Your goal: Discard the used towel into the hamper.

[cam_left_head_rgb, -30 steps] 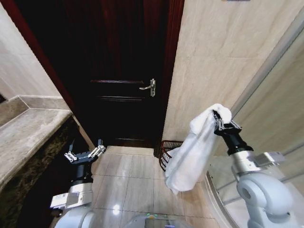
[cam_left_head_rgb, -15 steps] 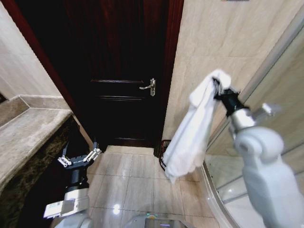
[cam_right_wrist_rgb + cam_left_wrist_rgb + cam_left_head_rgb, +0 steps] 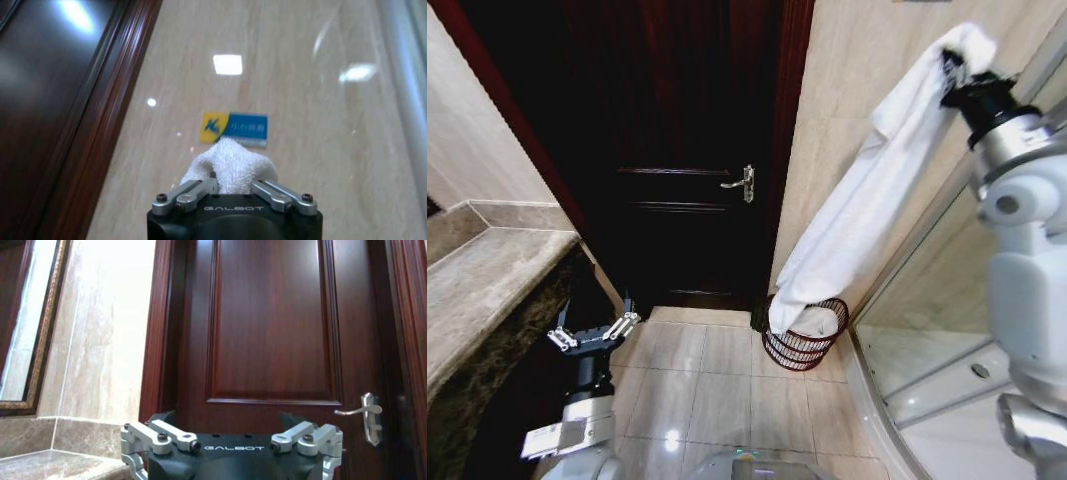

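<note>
Right gripper (image 3: 949,62) raised high, arm extended, fingers clamped. Left gripper (image 3: 587,333) low, fingers spread, idle.

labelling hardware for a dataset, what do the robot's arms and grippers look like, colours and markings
Both arms have glossy pale grey-white shells that end in a black wrist section. The left gripper and right gripper share one build: a matte black body with GALBOT printed in pale letters on its face, carrying silver metal fingers fixed with dark screws. No loose cables are visible.

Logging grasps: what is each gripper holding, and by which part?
Right gripper pinches the white terry towel at its top end; left gripper is open, holding nothing.
</note>
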Available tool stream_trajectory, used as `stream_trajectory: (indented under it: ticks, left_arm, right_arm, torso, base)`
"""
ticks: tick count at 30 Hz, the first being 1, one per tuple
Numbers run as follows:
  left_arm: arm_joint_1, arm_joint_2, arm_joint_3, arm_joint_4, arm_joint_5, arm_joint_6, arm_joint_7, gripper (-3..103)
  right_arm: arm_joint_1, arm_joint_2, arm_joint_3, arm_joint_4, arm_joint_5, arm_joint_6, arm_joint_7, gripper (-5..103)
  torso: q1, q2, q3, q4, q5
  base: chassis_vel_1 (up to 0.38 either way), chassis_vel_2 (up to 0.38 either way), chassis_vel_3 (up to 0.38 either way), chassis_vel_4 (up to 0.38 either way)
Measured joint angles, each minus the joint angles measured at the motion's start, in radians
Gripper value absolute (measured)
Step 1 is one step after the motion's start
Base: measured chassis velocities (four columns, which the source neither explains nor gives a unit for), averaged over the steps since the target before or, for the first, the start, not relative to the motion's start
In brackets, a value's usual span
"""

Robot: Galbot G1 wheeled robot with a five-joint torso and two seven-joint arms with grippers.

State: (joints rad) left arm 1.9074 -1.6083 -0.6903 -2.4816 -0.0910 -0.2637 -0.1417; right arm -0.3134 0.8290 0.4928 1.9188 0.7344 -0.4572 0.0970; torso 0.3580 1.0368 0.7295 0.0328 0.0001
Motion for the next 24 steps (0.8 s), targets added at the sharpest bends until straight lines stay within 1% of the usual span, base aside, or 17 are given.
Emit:
stream_trajectory:
  ticks: [3,6,10,14,15,17,21,22,24]
  left_arm:
    - [-0.002,0.000,0.000,0.004,-0.002,0.002,0.000,100]
    - [-0.003,0.000,0.000,0.005,-0.009,0.009,0.002,100]
    - [-0.001,0.000,-0.003,-0.004,-0.020,0.015,0.003,100]
    - [-0.002,0.000,-0.006,-0.006,-0.029,0.018,0.003,100]
    - [-0.003,0.000,-0.006,-0.006,-0.029,0.018,0.003,100]
    - [-0.003,0.000,-0.005,-0.006,-0.029,0.018,0.003,100]
    - [0.001,0.000,-0.002,-0.007,-0.029,0.015,0.003,100]
    - [0.001,0.000,-0.002,-0.007,-0.029,0.015,0.003,100]
    - [0.005,0.000,-0.004,-0.010,-0.030,0.013,0.001,100]
  right_arm:
    - [-0.021,0.007,-0.009,-0.008,-0.001,0.004,-0.011,3]
    - [-0.057,0.033,-0.027,-0.032,-0.008,0.011,-0.020,3]
    - [-0.043,0.053,-0.045,-0.093,-0.030,0.020,-0.023,3]
    - [-0.020,0.048,-0.062,-0.119,-0.031,0.021,-0.021,3]
    - [-0.023,0.046,-0.070,-0.120,-0.031,0.021,-0.021,3]
    - [-0.032,0.048,-0.078,-0.122,-0.032,0.023,-0.021,3]
    - [-0.098,0.084,-0.100,-0.129,-0.062,0.045,-0.008,3]
    - [-0.098,0.084,-0.100,-0.129,-0.062,0.045,-0.008,3]
    - [-0.144,0.113,-0.114,-0.141,-0.088,0.066,-0.002,3]
  torso:
    - [0.000,0.000,0.000,0.0000,-0.0001]
    - [0.000,0.000,0.000,0.0001,0.0001]
    - [0.000,0.000,0.000,0.0003,0.0008]
    - [0.000,0.000,0.000,0.0002,-0.0013]
    - [0.000,0.000,0.000,0.0001,-0.0003]
    - [0.000,0.000,0.000,0.0001,-0.0001]
    - [0.000,0.000,0.000,0.0001,-0.0003]
    - [0.000,0.000,0.000,0.0001,-0.0003]
    - [0.000,0.000,0.000,0.0002,0.0000]
  base:
    - [0.000,0.000,0.000,0.000]
    - [0.000,0.000,0.000,0.000]
    - [0.000,0.000,0.000,0.000]
    - [0.000,0.000,0.000,0.000]
    - [0.000,0.000,0.000,0.000]
    - [0.000,0.000,0.000,0.000]
    - [0.000,0.000,0.000,0.000]
    - [0.000,0.000,0.000,0.000]
    - [0.000,0.000,0.000,0.000]
